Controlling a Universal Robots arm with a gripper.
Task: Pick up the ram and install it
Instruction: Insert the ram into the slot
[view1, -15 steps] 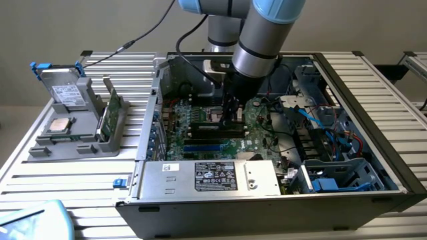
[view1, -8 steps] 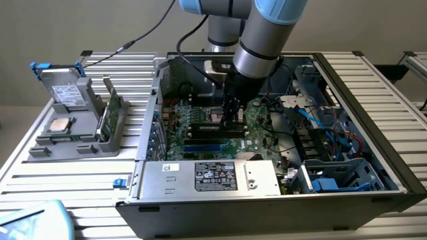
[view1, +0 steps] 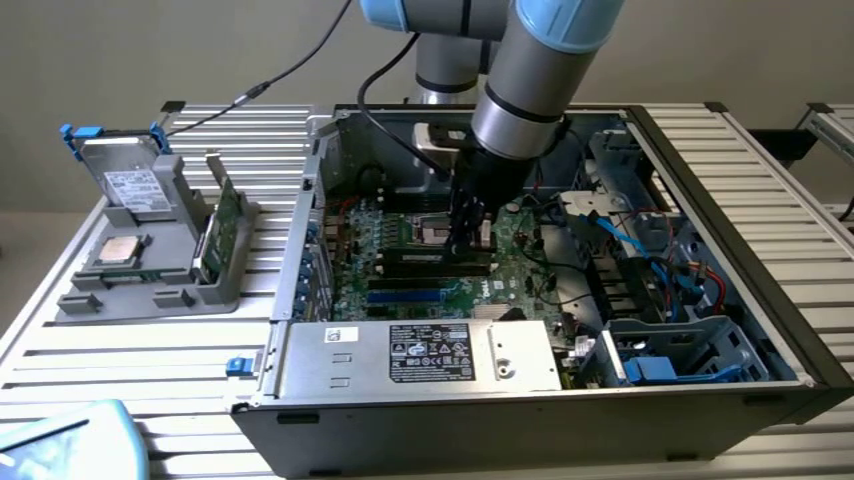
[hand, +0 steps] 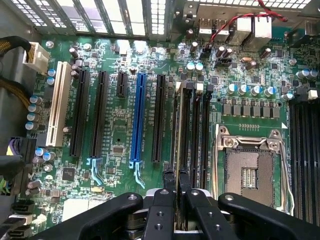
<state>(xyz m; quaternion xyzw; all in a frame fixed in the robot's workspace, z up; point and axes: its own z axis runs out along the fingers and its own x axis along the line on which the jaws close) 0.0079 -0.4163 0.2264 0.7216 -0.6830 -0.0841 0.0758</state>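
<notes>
Fingers (hand: 167, 182) are clenched almost together on a thin edge-on strip that I read as the ram (hand: 175, 130). It hangs from the gripper (hand: 175, 177) right over the memory slots (hand: 197, 135), between the expansion slots and the empty CPU socket (hand: 250, 170). I can't tell if it's seated or just above the slot.

Doing this step well:
- keep the stick parallel to the slot and vertical, no yaw
- notch must match the slot key
- end latches open before pressing
- push straight down and evenly; a tilt seats one end only

Containers:
- The open PC case (view1: 747, 200) on the counter (view1: 120, 340) holds the motherboard (hand: 120, 130), the power supply (view1: 414, 355) and cabling. The gripper (view1: 467, 240) is down inside it.
- The grey tray (view1: 134, 290), on the exterior view's left, holds a square processor chip (view1: 120, 250), a silver drive (view1: 131, 185) with blue tabs, and a green board (view1: 227, 225) standing on edge, maybe a second stick.
</notes>
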